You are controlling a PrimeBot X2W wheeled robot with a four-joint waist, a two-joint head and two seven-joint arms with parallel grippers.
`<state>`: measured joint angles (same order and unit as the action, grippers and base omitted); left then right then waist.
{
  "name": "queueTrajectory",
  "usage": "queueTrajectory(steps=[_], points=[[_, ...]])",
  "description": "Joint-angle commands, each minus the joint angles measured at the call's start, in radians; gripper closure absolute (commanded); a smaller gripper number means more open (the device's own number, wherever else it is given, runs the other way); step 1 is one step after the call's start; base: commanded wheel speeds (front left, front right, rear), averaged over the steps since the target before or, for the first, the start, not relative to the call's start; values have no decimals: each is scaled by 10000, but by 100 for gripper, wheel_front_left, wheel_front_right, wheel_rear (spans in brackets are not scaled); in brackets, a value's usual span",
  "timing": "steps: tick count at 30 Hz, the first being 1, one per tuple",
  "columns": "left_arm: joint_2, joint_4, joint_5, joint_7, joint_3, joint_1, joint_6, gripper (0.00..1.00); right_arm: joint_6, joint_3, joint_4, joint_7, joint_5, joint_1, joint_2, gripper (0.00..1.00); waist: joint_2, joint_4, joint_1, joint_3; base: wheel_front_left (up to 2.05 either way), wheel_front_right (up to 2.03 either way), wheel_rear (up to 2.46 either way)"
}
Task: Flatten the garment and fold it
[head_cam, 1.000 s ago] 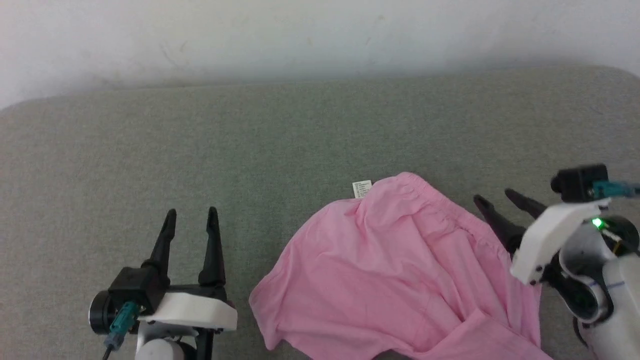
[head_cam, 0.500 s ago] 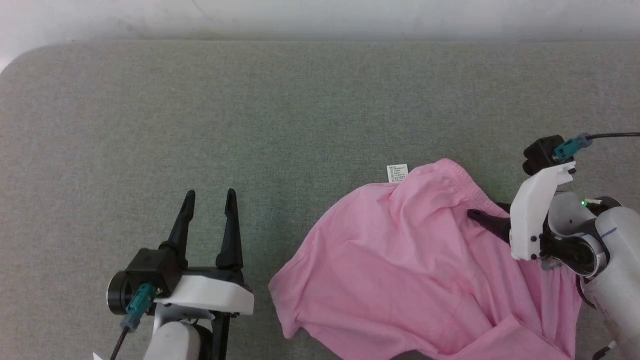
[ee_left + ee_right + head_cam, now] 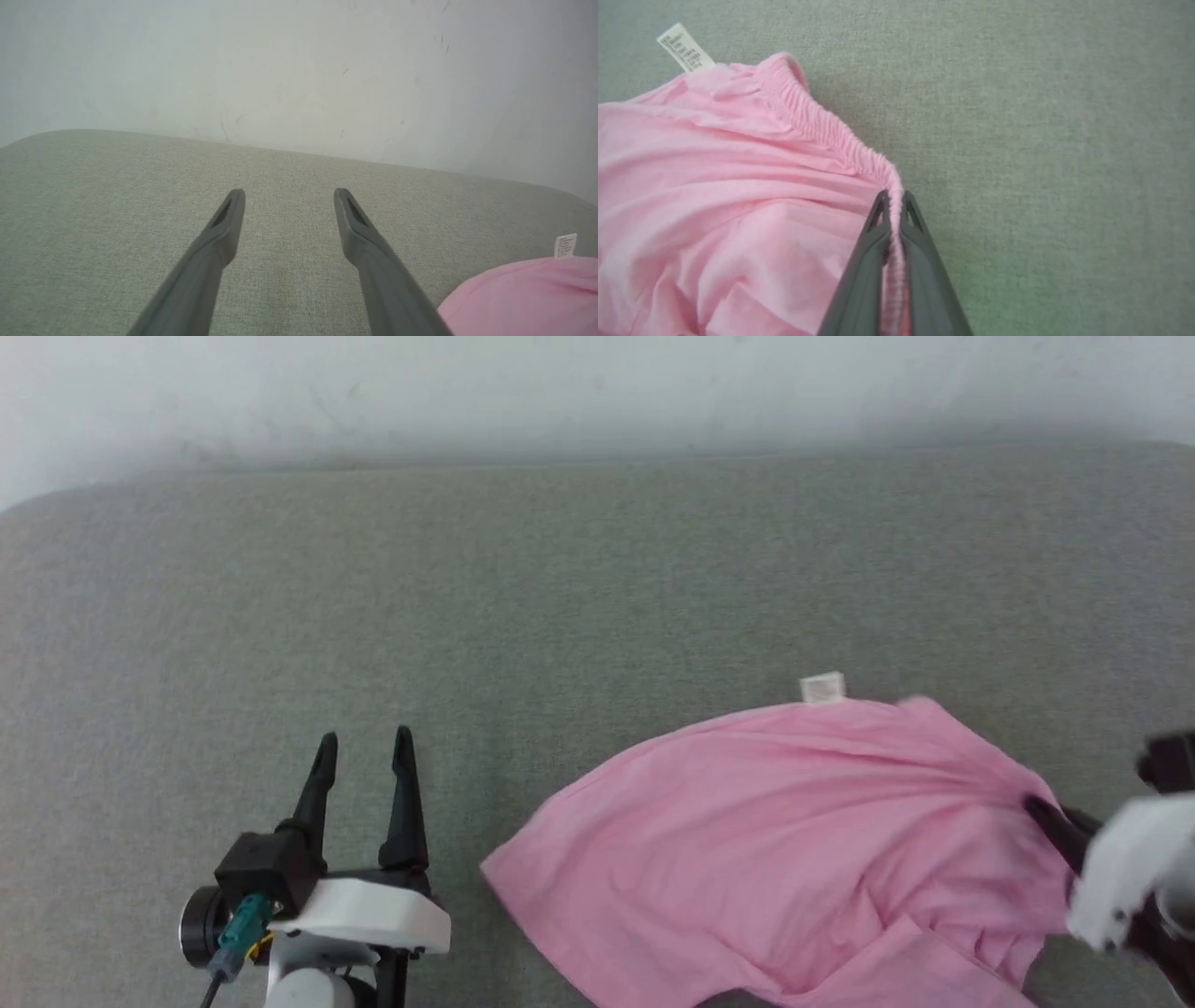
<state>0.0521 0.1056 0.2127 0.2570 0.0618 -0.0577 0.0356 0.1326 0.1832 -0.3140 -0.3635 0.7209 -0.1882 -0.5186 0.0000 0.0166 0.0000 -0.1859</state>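
The right gripper (image 3: pixel 892 199) had its fingers clamped on the elastic edge (image 3: pixel 831 133) of the garment (image 3: pixel 784 840), which ran leftward toward the left gripper (image 3: pixel 364 747), whose fingers stood wide and empty.

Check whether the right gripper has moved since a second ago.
Yes. Relative to the far edge of the grey-green fabric surface, the right gripper has gone right and nearer, now shut on the gathered elastic edge of the light-pink knit garment.

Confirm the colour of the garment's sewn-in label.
White with tiny dark print; the label on the garment shows best in the right wrist view.
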Motion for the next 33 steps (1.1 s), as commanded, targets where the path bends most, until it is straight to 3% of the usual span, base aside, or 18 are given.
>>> queueTrajectory(steps=[1, 7, 8, 9, 10, 11, 17, 21, 28, 33], points=[[-17, 12, -45, 47, -55, 138, -50, 0, -19, -303, 254, 67, -130, 504, 134, 100, 0, -361, 0, 339, 0, 0, 0], [21, 207, -130, 47, -245, 357, -144, 0, -19, -2502, 2051, -316, -1189, 3031, 1725, 100, 0, -677, 0, 514, 0, 0, 0], [32, 265, -149, 47, -248, 351, -163, 0, -19, -2715, 2231, -381, -1384, 3264, 2009, 88, 0, -691, 0, 533, 0, 0, 0], [36, 312, -163, 47, -258, 341, -177, 0, -19, -2867, 2412, -408, -1589, 3438, 2281, 63, 0, -699, 0, 555, 0, 0, 0], [39, 354, -176, 47, -270, 333, -187, 0, -19, -2977, 2613, -347, -1695, 3527, 2576, 13, 0, -706, 0, 576, 0, 0, 0], [40, 403, -189, 47, -279, 329, -195, 0, -19, -3043, 2811, -195, -1856, 3568, 2797, 0, 0, -709, 0, 612, 0, 0, 0], [57, 605, -163, 47, -421, 496, -158, 0, -19, -3450, 3749, 1988, -3227, 3290, 3803, 0, 0, -758, 0, 918, 0, 0, 0], [80, 663, -89, 47, -498, 657, -131, 0, -19, -3286, 3857, 3005, -4081, 3074, 4033, 0, 0, -792, 0, 1124, 0, 0, 0], [310, 435, -107, -733, -431, 783, -63, 0, -19, -2275, 4506, 3792, -5132, 2971, 4125, 0, 0, -935, 0, 1363, 0, 0, 0], [500, 236, 20, -2299, 41, 609, -481, 0, -19, -1745, 5000, 3929, -5422, 2921, 4154, 0, 0, -1008, 0, 1274, 0, 0, 0]])
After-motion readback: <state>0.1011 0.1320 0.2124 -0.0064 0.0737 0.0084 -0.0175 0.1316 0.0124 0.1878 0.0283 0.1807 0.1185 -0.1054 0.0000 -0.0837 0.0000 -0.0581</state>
